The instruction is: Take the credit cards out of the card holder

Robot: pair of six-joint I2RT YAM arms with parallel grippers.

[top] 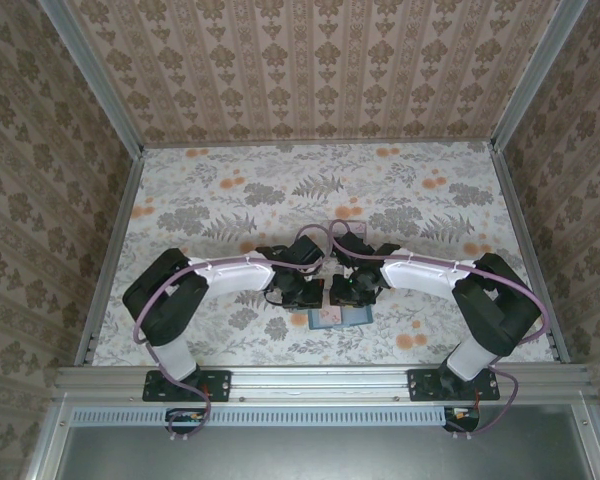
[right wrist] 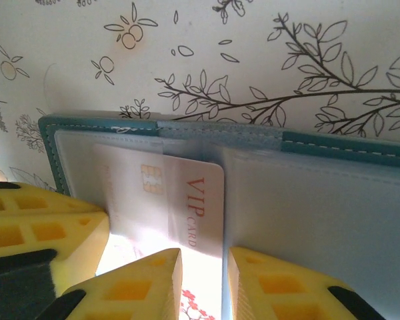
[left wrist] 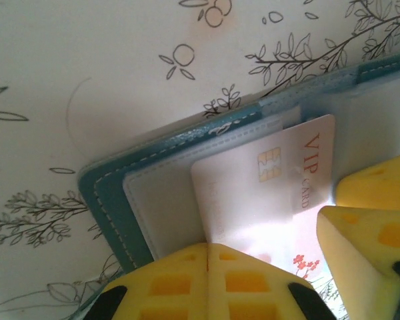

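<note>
The dark-teal card holder (top: 342,318) lies open on the floral table just in front of both grippers. A pale pinkish-white credit card (left wrist: 267,193) marked "VIP CARD" sticks partly out of its grey-blue left pocket. My left gripper (left wrist: 208,248) is shut, its yellow tips pressed down where the card's left edge meets the pocket (left wrist: 163,207). My right gripper (right wrist: 203,267) is open by a narrow gap, and the card's (right wrist: 180,193) right strip shows flat between its fingers. One of its fingers (right wrist: 280,287) rests on the holder's (right wrist: 333,143) right pocket. In the top view the left gripper (top: 305,290) and the right gripper (top: 352,290) nearly touch.
The holder sits near the table's front rail (top: 320,378), between the two arm bases. Patterned walls (top: 40,150) close in the table on three sides. In the left wrist view the right gripper's fingers (left wrist: 367,227) crowd the card's lower right corner.
</note>
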